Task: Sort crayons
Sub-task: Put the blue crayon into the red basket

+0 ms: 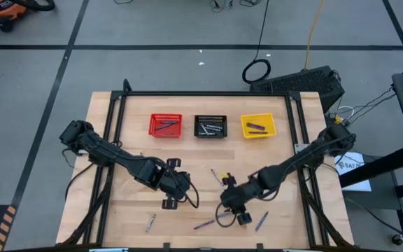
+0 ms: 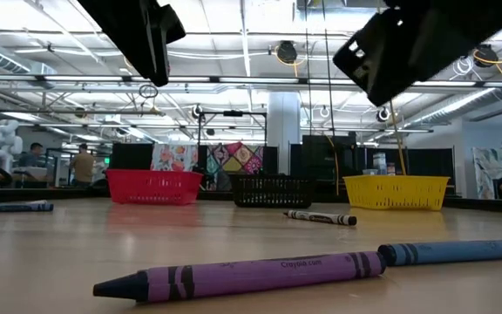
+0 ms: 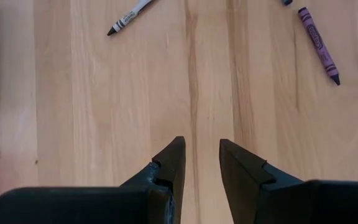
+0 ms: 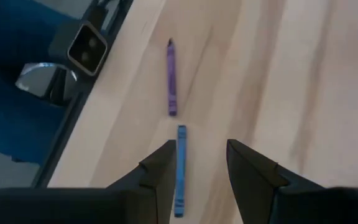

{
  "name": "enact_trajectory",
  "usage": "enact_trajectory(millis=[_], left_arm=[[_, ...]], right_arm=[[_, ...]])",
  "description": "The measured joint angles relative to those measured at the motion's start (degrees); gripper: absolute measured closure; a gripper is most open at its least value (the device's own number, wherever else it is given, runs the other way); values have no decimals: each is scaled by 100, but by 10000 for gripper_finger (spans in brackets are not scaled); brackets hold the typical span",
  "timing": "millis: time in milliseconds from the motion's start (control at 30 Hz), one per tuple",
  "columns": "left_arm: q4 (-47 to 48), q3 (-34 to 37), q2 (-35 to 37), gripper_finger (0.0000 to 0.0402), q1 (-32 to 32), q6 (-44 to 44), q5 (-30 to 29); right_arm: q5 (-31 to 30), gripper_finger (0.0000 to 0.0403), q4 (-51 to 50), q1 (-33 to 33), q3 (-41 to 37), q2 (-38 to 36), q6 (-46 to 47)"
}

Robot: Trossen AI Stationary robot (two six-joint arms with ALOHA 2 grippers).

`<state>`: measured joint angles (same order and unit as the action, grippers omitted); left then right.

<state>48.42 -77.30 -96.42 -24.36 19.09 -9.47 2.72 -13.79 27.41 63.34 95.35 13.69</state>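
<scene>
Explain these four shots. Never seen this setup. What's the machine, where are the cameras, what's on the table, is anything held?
It is a two-armed robot at a wooden table.

One camera looks down from overhead, one sits at table height, and one rides on each wrist.

At the back stand a red basket, a black basket and a yellow basket, each already holding crayons. Loose ones lie in front, including a purple crayon and a blue crayon.

The left claw is open over bare wood. The right claw is open beside the blue crayon. Nothing is held.
</scene>
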Motion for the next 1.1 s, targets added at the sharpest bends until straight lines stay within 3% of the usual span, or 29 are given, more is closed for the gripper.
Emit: enact_trajectory(millis=[433, 1100], left_arm=[[3, 0, 0, 306, 4, 0, -5], [9, 0, 0, 306, 21, -13, -5]], right_arm=[[-281, 275, 27, 413, 0, 865, 135], [-446, 275, -209, 609, -1, 962, 470]])
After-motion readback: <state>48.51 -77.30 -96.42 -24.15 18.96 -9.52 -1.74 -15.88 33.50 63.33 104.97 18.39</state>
